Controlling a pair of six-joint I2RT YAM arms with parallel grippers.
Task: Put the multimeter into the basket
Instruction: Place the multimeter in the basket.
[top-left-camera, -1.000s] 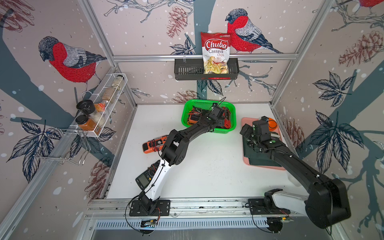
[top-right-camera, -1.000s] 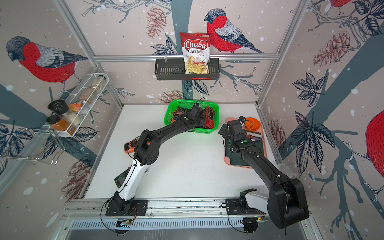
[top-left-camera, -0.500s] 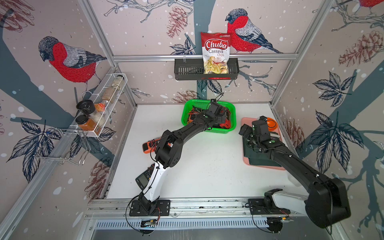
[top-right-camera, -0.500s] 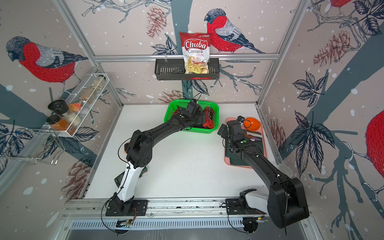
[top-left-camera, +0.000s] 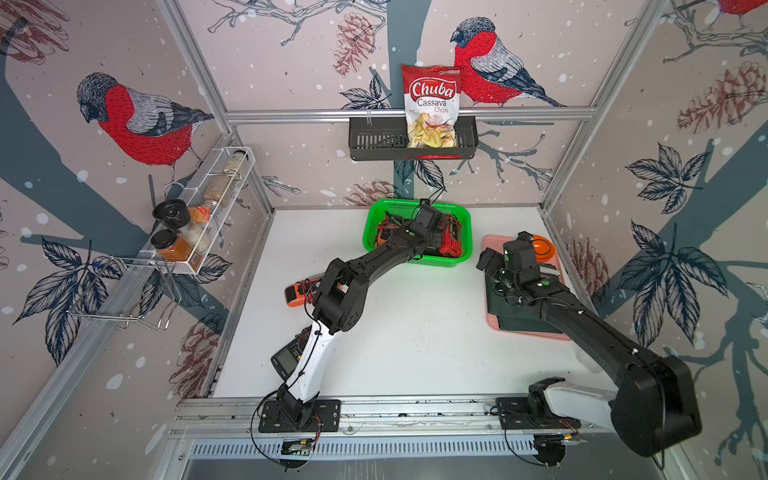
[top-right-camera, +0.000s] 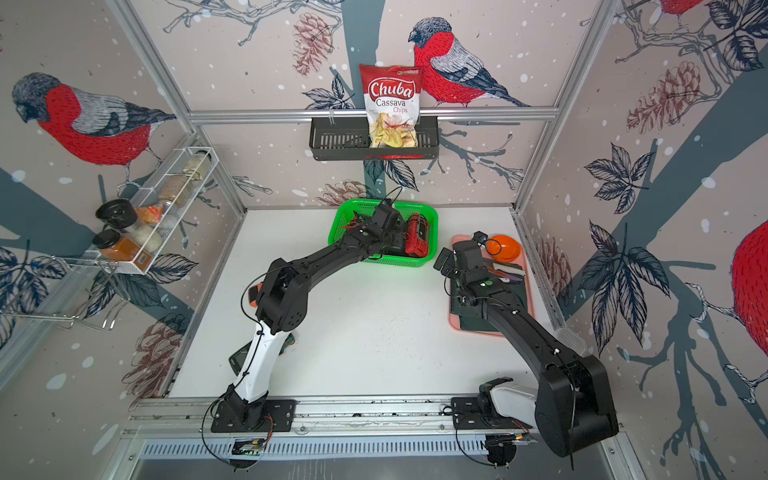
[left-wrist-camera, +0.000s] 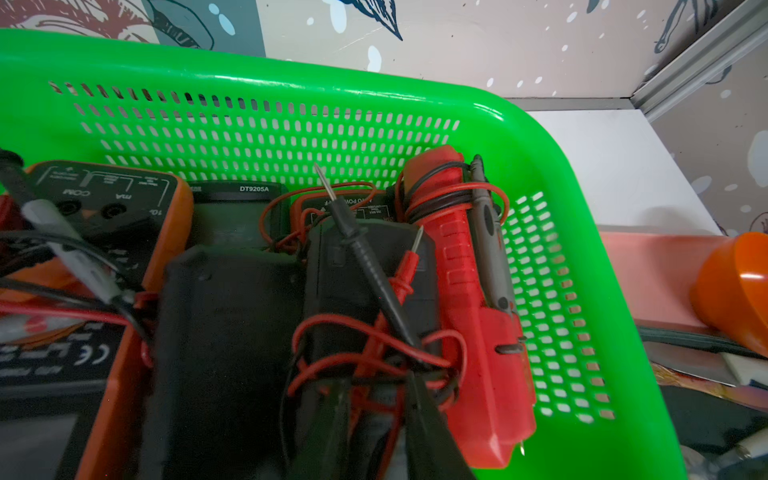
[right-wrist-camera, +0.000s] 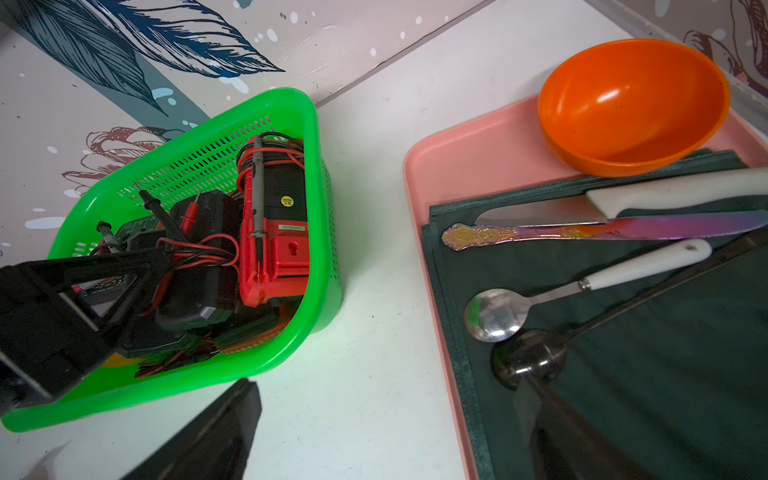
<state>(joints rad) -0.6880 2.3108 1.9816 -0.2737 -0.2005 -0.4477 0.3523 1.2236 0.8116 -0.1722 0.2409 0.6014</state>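
The green basket stands at the back of the white table and holds several multimeters. My left gripper reaches down into it. Its fingers are shut around the red leads wound on a black multimeter, beside a red multimeter. In both top views the left wrist hides those fingers. An orange multimeter and a dark multimeter lie on the table by the left arm. My right gripper hangs open and empty at the left edge of the tray.
A pink tray at the right carries an orange bowl, a dark cloth, knives and spoons. A black wall rack with a chips bag hangs on the back wall. A white wire rack with spice jars is on the left wall.
The left gripper's jaws have gone from open to shut inside the basket, and its arm has shifted only slightly. The right arm has not moved.
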